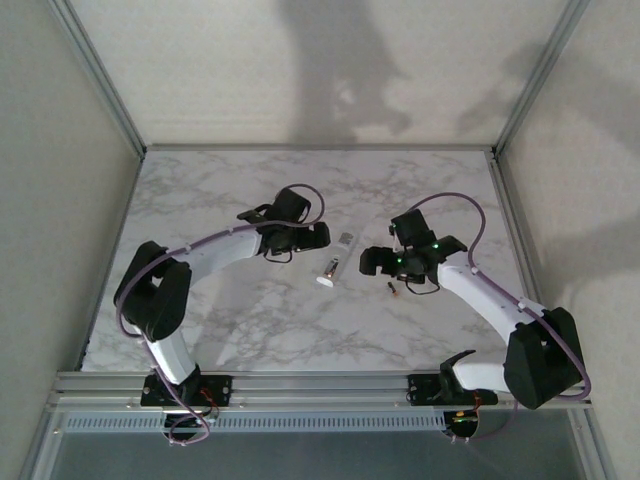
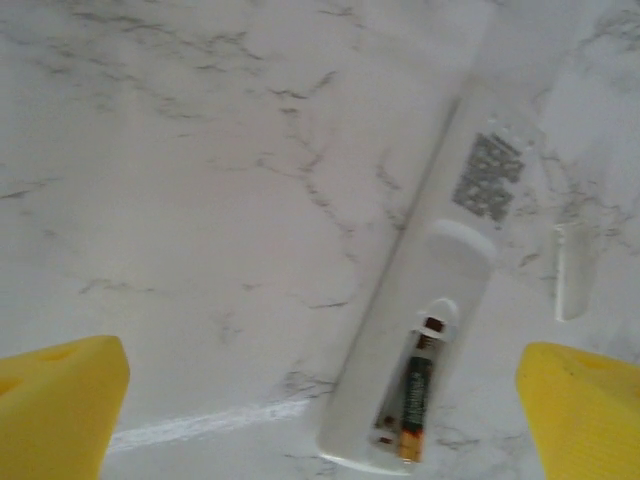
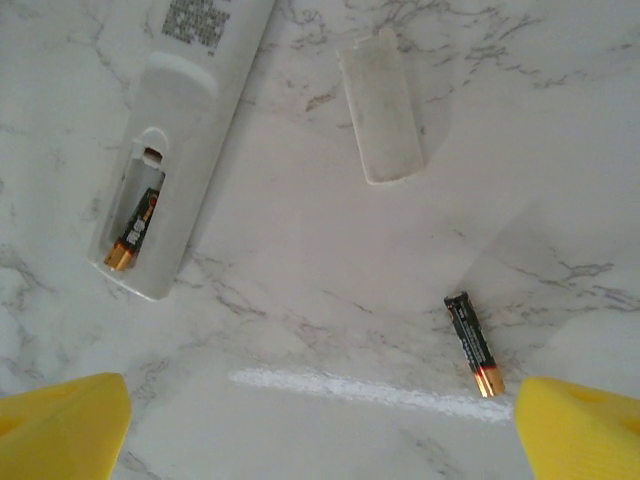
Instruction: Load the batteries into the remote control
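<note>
**K:** Marble-patterned desk [image 1: 250,320] with grey veins, and pale walls on three sides. What lies nearest the arm bases?

**R:** The loose battery [image 3: 474,343]. It lies flat on the desk with its coppery end toward the arm bases, and the right end effector [image 1: 378,262] hangs just above it in the top view.

**K:** State of the right end effector?

**R:** Released. Its yellow fingertips [image 3: 60,425] sit at the two lower corners of the right wrist view, wide apart. Between them is bare desk, and nothing is gripped.

**K:** And the left end effector [image 1: 305,245]?

**R:** Also released. Its yellow pads [image 2: 60,410] are spread wide and touch nothing. The near end of the remote lies on the desk between them.

**K:** Position of the remote control [image 1: 336,260]?

**R:** Around mid-desk between the two end effectors, lying diagonally with its plain back up. The battery compartment is uncovered at its nearer end. The seated battery [image 2: 413,395] lies along one side of that compartment, coppery end toward the remote's end. A grey printed label [image 2: 490,175] sits farther up the back.

**K:** Anything beyond that?

**R:** The cover [image 3: 382,110], a translucent white piece, lies flat on the desk beside the remote and clear of it.
</note>
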